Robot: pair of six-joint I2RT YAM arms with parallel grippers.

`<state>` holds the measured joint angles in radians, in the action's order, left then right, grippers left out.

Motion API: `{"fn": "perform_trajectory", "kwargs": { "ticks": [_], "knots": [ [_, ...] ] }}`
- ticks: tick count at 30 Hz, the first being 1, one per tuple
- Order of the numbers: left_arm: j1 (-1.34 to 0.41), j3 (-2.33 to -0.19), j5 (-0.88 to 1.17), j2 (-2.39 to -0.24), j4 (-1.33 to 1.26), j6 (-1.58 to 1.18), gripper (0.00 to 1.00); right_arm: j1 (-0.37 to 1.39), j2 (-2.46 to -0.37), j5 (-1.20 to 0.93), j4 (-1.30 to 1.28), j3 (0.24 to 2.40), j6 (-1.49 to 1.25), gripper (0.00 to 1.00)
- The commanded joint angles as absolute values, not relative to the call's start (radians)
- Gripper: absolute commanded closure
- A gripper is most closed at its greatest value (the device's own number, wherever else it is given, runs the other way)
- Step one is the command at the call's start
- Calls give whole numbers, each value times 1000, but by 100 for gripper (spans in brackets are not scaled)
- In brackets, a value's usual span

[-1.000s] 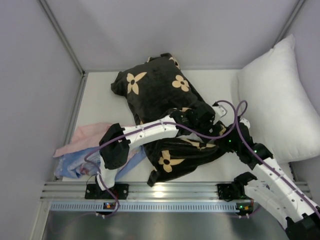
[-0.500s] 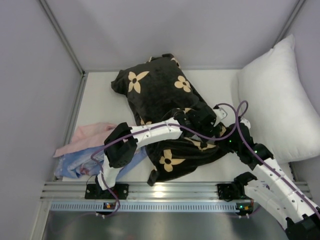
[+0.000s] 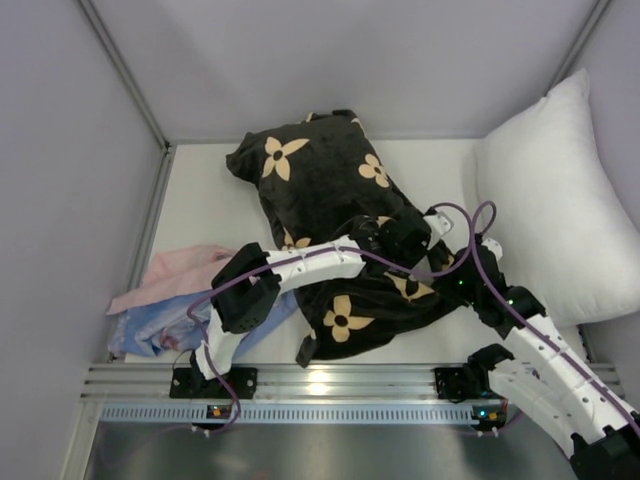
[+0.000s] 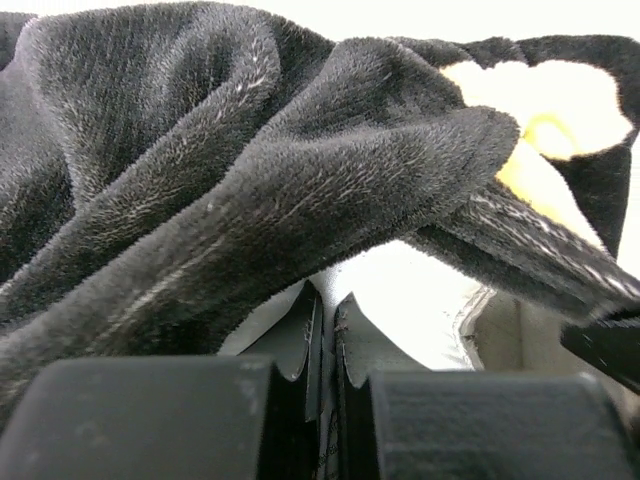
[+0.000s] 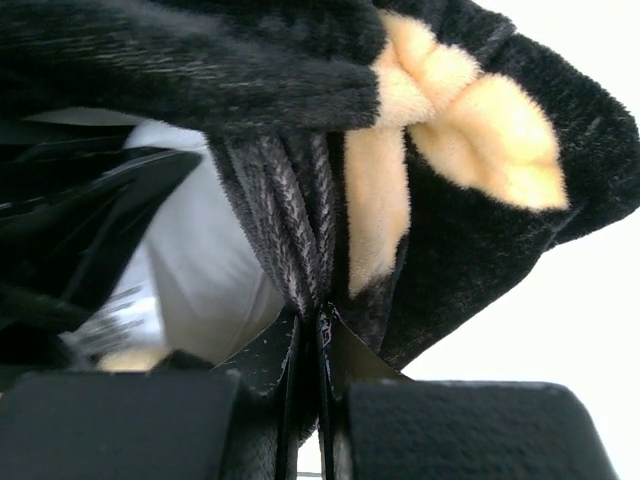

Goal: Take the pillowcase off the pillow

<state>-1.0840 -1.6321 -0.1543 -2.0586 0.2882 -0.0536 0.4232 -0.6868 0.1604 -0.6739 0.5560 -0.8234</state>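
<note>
Gaping a second ago, now tight: left gripper (image 4: 328,325) at pillowcase (image 4: 250,180) opening.

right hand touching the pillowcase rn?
Touching. The right wrist view shows the right hand shut on a fold of the pillowcase, with black plush pinched between its closed jaws.

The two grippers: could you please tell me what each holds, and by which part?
The right gripper pinches a bunched fold of the pillowcase. The left gripper pinches a gathered bit of white fabric at the pillowcase opening.
</note>
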Motion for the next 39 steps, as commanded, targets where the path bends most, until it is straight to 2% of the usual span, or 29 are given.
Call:
{"fn": "perform_trajectory", "kwargs": {
  "ticks": [1, 8, 19, 39],
  "knots": [
    [-1062, -1611, -123, -2023, 288, -74, 100, 410, -707, 172, -729, 558, -816, 100],
    [-1057, -1624, -43, -1862, 288, -144, 100, 411, -764, 152, -643, 503, -810, 100],
    [-1055, -1625, -54, -1689, 291, -209, 100, 410, -856, 201, -591, 474, -808, 100],
    [-1043, -1491, -239, -1303, 374, -247, 100, 339, -956, 275, -586, 549, -775, 100]
  ]
}}
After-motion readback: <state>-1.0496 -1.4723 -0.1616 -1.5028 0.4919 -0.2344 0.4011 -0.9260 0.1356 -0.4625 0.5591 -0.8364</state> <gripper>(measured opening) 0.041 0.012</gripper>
